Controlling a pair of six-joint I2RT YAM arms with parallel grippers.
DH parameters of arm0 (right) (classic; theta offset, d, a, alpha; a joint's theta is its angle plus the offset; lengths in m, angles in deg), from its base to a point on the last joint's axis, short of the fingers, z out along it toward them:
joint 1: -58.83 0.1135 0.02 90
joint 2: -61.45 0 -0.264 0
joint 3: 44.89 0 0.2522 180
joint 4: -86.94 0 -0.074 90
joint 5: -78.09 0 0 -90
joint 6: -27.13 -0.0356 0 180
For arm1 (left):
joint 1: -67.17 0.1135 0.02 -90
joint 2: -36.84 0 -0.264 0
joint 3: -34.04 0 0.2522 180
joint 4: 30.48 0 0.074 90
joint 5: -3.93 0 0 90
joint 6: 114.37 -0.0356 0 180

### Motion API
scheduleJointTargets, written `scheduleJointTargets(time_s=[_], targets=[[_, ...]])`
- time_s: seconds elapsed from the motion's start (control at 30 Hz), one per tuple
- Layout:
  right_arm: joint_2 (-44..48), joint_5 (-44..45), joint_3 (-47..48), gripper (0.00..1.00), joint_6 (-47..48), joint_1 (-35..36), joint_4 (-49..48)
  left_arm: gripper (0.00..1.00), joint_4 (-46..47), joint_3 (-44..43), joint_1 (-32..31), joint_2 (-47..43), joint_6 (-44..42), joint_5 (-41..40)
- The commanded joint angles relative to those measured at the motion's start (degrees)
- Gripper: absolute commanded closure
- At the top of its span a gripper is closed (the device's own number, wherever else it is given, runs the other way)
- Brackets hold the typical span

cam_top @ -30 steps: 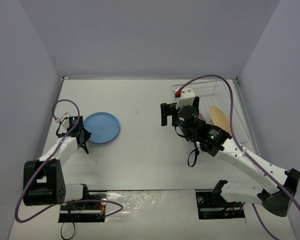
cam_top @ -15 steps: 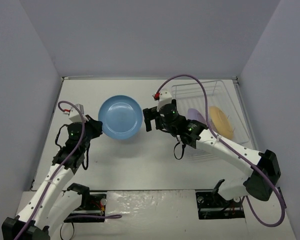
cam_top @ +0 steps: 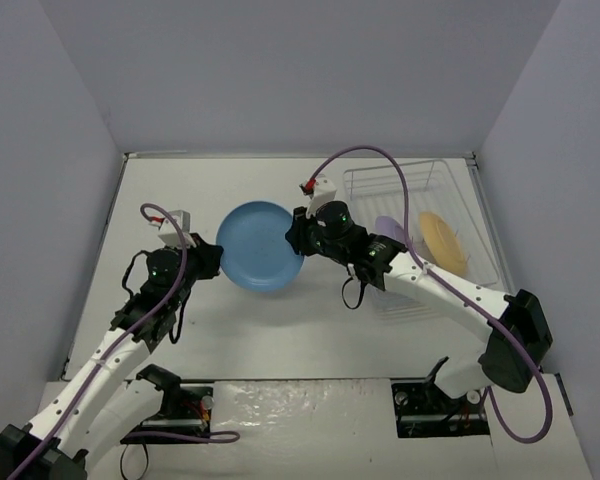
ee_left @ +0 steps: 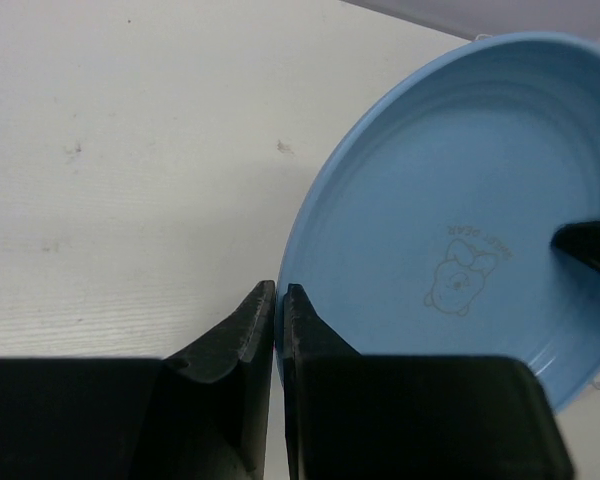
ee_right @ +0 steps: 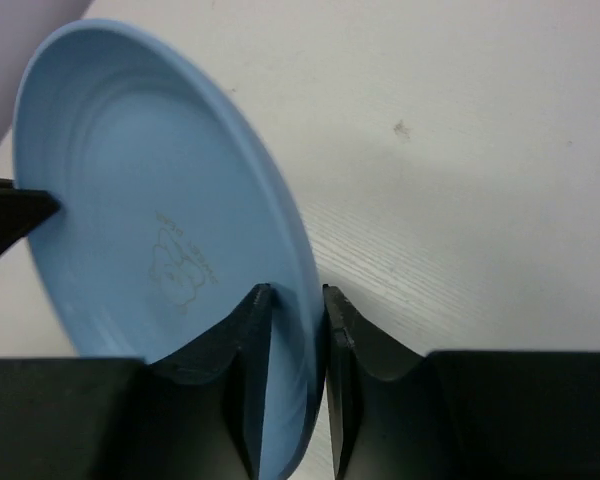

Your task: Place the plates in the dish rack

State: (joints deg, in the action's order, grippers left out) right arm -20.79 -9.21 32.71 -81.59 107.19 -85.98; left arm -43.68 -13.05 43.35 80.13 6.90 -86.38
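Note:
The blue plate point(cam_top: 262, 246) hangs tilted above the table point(cam_top: 310, 320), left of centre, held by both arms. My left gripper point(cam_top: 218, 258) is shut on its left rim point(ee_left: 278, 288). My right gripper point(cam_top: 296, 238) straddles the opposite rim, jaws closed onto it point(ee_right: 298, 290). The plate's inner face with a small bear print shows in both wrist views point(ee_left: 460, 220) point(ee_right: 150, 220). The wire dish rack point(cam_top: 400, 168) stands at the back right. A lavender plate point(cam_top: 388, 232) and an orange-yellow plate point(cam_top: 442, 243) stand upright in it.
Grey walls close the table in at the left, back and right. A purple cable point(cam_top: 380, 155) arcs over the right arm above the rack. Both arm bases sit at the near edge.
My left gripper has lifted the blue plate off the table and carried it right. My right gripper has swung left from the rack and closed from wide open onto the plate's right rim.

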Motion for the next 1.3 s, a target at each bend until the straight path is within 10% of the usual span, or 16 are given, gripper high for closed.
scheduleJointTargets(time_s=[0.0,0.07,0.13,0.17,0.43,0.73,1.27], targets=[[3.17,-1.00,0.17,0.92,-1.70,0.47,-5.84,1.00,9.64,-1.79,-0.56,0.27,0.63,2.94],[4.38,0.33,-0.35,1.00,-1.56,0.42,-5.84,0.93,9.11,-2.22,-0.61,0.64,0.74,2.02],[6.45,4.62,-0.94,1.00,-0.41,0.38,-5.07,0.16,7.04,-3.69,-0.65,1.39,0.86,0.67],[7.15,6.63,-0.87,1.00,0.11,0.37,-3.64,0.04,6.20,-4.27,-0.66,1.70,0.61,-0.26],[11.20,36.82,10.85,1.00,9.44,2.48,17.14,0.03,0.49,-7.89,-0.59,4.75,0.33,-8.92],[-4.77,79.17,28.11,1.00,10.84,11.65,38.84,0.03,-5.07,-10.61,-0.52,8.15,0.90,-13.23],[-20.15,86.88,36.65,1.00,-12.79,10.46,72.20,0.03,-4.35,-9.62,-0.44,8.42,0.36,-10.13]])
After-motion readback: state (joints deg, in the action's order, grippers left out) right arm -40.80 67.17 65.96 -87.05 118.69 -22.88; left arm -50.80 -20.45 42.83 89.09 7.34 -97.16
